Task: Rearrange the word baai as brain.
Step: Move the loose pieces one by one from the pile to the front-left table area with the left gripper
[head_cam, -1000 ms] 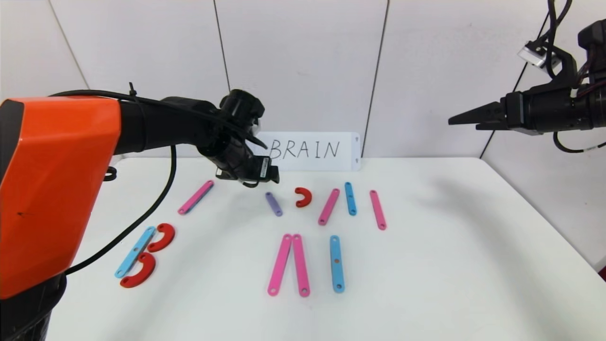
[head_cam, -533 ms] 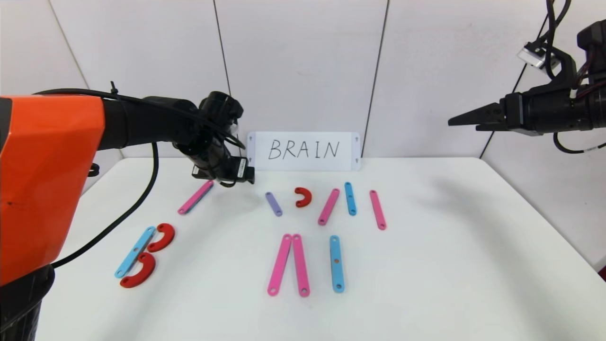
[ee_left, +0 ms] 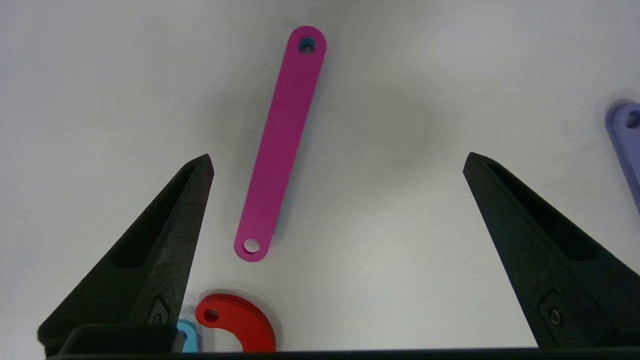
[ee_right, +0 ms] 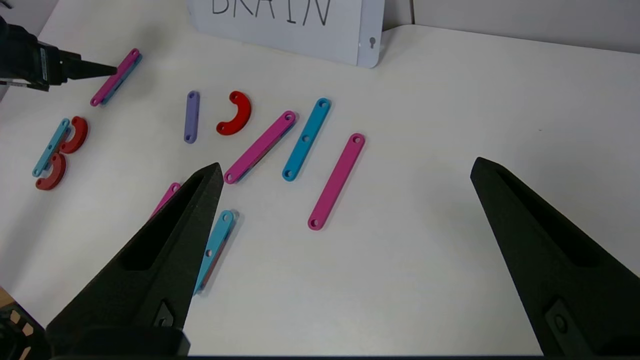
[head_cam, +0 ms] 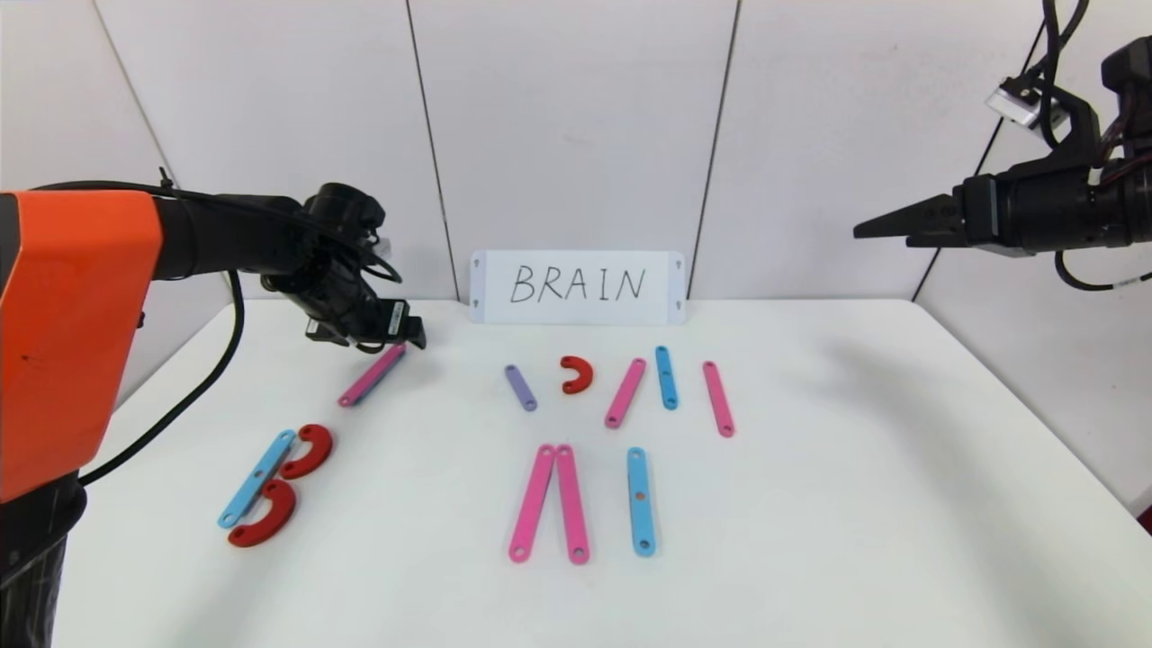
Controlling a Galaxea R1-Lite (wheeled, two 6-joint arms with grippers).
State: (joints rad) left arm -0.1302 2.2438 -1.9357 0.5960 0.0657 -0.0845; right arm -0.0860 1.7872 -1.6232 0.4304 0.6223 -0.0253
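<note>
The word lies in loose pieces on the white table (head_cam: 864, 504). At the front left, a light-blue strip (head_cam: 256, 478) and two red half-rings (head_cam: 308, 450) form a B. A slanted pink strip (head_cam: 372, 375) lies behind it. My left gripper (head_cam: 409, 338) hovers open above that strip. In the left wrist view the pink strip (ee_left: 280, 145) lies below the open left gripper (ee_left: 337, 160), nearer one finger, untouched. A purple strip (head_cam: 520, 388), a red half-ring (head_cam: 576, 374) and more pink and blue strips sit mid-table. My right gripper (head_cam: 868, 229) hangs open high at the right, empty.
A white card (head_cam: 578, 287) reading "BRAIN" stands against the back wall. Two pink strips (head_cam: 551, 502) and a blue strip (head_cam: 640, 500) lie side by side in the front middle. The table's right side is bare.
My left arm has swung left, from near the purple strip to above the slanted pink strip, its gripper staying open. The right arm and all pieces have not moved.
</note>
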